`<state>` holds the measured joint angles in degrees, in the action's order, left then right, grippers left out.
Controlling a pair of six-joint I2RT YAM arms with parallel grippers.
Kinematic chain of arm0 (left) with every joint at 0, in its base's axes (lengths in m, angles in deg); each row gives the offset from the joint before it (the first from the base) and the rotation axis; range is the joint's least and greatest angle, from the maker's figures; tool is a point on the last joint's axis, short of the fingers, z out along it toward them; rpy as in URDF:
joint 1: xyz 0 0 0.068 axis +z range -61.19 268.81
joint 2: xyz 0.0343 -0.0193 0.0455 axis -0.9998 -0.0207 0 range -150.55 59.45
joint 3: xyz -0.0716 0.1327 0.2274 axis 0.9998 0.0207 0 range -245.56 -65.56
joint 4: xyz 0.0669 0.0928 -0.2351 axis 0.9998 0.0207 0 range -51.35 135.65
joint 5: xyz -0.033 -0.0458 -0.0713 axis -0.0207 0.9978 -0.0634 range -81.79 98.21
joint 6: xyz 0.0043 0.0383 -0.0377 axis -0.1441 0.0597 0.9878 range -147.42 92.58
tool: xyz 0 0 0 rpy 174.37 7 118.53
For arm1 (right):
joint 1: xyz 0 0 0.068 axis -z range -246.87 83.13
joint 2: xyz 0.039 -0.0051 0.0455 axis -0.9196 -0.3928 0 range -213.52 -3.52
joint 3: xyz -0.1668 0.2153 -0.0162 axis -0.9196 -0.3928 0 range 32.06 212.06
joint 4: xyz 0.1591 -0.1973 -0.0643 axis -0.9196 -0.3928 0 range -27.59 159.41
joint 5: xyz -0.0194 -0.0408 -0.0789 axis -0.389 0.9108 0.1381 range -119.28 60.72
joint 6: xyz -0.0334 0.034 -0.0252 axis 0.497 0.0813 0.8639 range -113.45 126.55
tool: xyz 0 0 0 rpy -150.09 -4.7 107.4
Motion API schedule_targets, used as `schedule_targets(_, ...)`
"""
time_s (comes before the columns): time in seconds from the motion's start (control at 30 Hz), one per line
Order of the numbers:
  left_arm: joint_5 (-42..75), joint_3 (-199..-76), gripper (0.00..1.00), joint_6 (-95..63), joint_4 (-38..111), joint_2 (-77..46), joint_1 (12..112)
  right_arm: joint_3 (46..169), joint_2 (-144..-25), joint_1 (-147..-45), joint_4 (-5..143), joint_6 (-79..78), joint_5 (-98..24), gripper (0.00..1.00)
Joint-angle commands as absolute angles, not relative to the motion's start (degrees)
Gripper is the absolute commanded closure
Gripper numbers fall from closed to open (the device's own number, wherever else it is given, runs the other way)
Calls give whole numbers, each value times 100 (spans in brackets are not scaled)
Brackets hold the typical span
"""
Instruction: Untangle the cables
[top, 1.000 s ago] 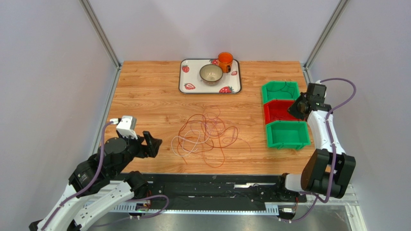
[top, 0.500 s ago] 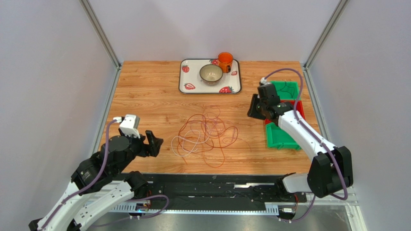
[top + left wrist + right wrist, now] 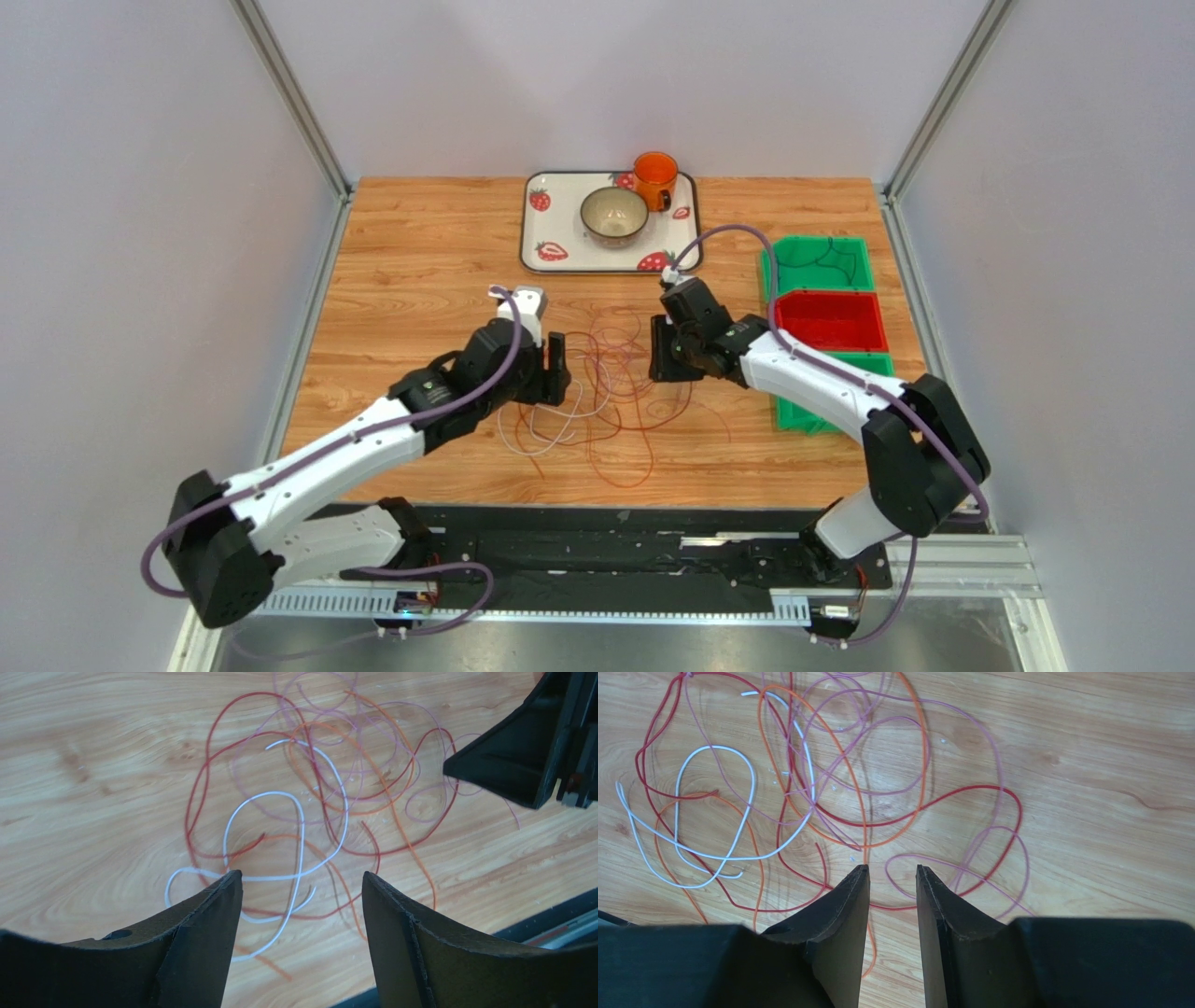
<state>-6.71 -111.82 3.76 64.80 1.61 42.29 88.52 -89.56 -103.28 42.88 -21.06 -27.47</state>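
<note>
Cables (image 3: 606,389) are a loose tangle in the middle of the table (image 3: 421,252). The loops go every which way, so there's no real long axis, though it's maybe a bit wider side to side. The left gripper (image 3: 556,370) reaches in over the left edge, jaws wide and empty. The right gripper (image 3: 659,357) is over the right edge, with just a narrow gap and nothing held.

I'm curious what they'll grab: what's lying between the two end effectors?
The tangle of cables, red, orange, white and purplish, lies between the left end effector and right end effector; the top external view shows it.
</note>
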Motion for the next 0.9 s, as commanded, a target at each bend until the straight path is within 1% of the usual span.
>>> schedule_targets(0.0, -287, -10977, 28, 44, 4297, -706, 4197, 9235, -9150, -10466, 4621, -2079, -2665, 65)
schedule_targets(0.07, -146, -11186, 32, -26, 4050, -1302, 4197, 9191, -9177, -10467, 4550, -2043, -2419, 65)
schedule_targets(0.1, 107, -11501, 34, -9, 3980, -1662, 4188, 9095, -9116, -10467, 4428, -2113, -1948, 65)
schedule_targets(0.13, 275, -11582, 35, 0, 3944, -1979, 4179, 8990, -9098, -10467, 4383, -2139, -1769, 64)
schedule_targets(0.27, 241, -11925, 35, 44, 3724, -2447, 4021, 8480, -8669, -10467, 4225, -2560, -629, 63)
schedule_targets(0.37, 153, -12233, 35, 0, 3768, -2799, 3942, 7883, -8194, -10467, 4444, -2904, -301, 60)
schedule_targets(0.47, 48, -12619, 35, 0, 4056, -3308, 3828, 7479, -8026, -10467, 4821, -2957, -335, 60)
schedule_targets(0.57, -84, -12918, 39, 70, 4286, -3748, 3766, 7293, -7938, -10467, 5051, -2948, -352, 61)
schedule_targets(0.67, -198, -13086, 44, 140, 4417, -4047, 3757, 7091, -7867, -10458, 5375, -2861, -510, 61)
schedule_targets(0.7, -242, -13234, 48, 167, 4514, -4170, 3757, 7082, -7876, -10449, 5463, -2843, -546, 61)
schedule_targets(0.8, -609, -13411, 57, 298, 4900, -4285, 3740, 7011, -7893, -10397, 5622, -2764, -704, 61)
schedule_targets(0.87, -682, -13377, 59, 325, 4963, -4268, 3731, 7011, -7928, -10379, 5666, -2738, -791, 61)
